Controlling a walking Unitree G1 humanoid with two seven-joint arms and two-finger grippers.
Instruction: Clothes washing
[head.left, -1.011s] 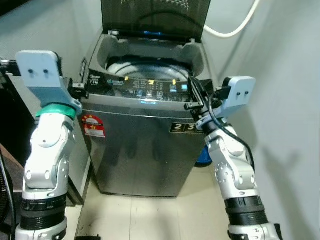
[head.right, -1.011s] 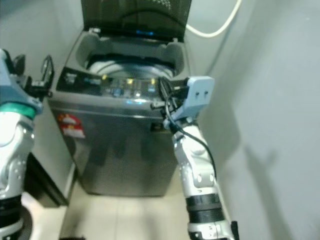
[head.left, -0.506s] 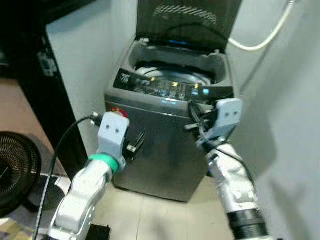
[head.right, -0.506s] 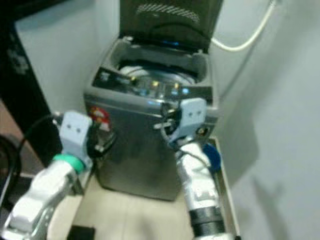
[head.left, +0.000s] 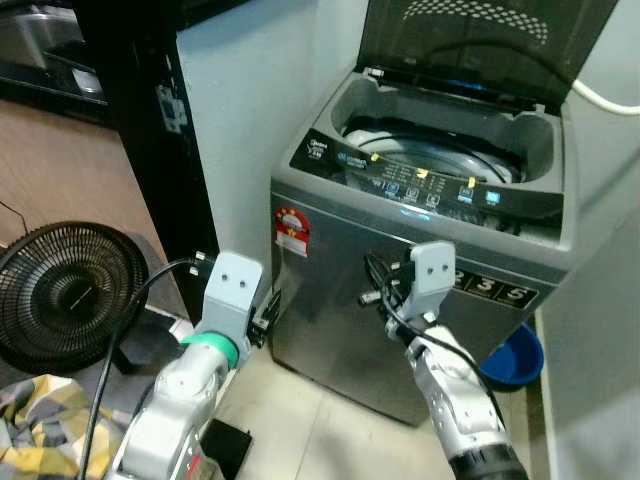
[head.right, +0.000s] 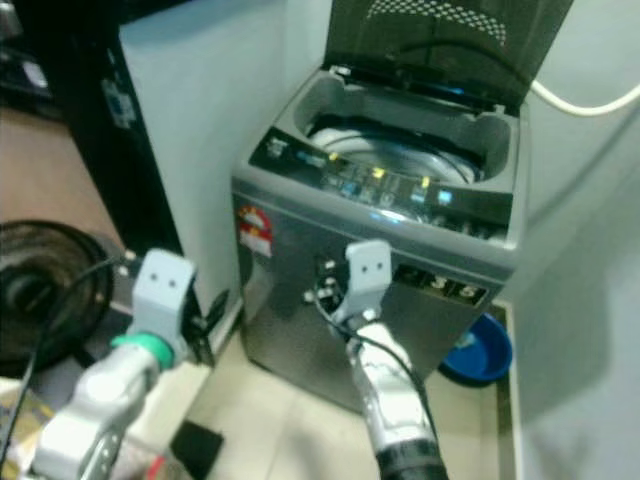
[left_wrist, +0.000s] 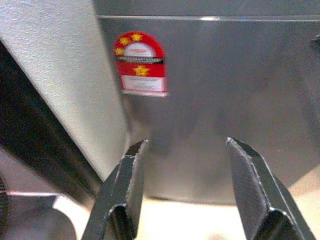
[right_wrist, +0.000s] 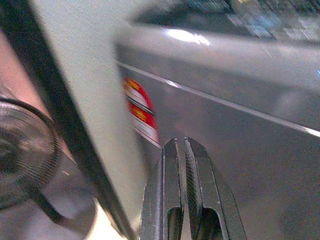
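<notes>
Grey top-loading washing machine (head.left: 420, 290) against the pale wall, lid raised, panel lit; drum contents unclear. Patterned cloth (head.left: 35, 440) on the floor at lower left, likely unloaded laundry. Left end effector (left_wrist: 187, 195) spread, empty; right end effector (right_wrist: 186, 200) pressed together, empty. Black fan (head.left: 60, 295), blue basin (head.left: 515, 355) alongside.

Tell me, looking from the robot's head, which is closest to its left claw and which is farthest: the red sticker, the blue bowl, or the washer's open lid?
From the left claw:
1. Red sticker, just above it on the washer's front.
2. Blue bowl, on the floor on the washer's right side.
3. Open lid, standing up at the washer's back.
</notes>
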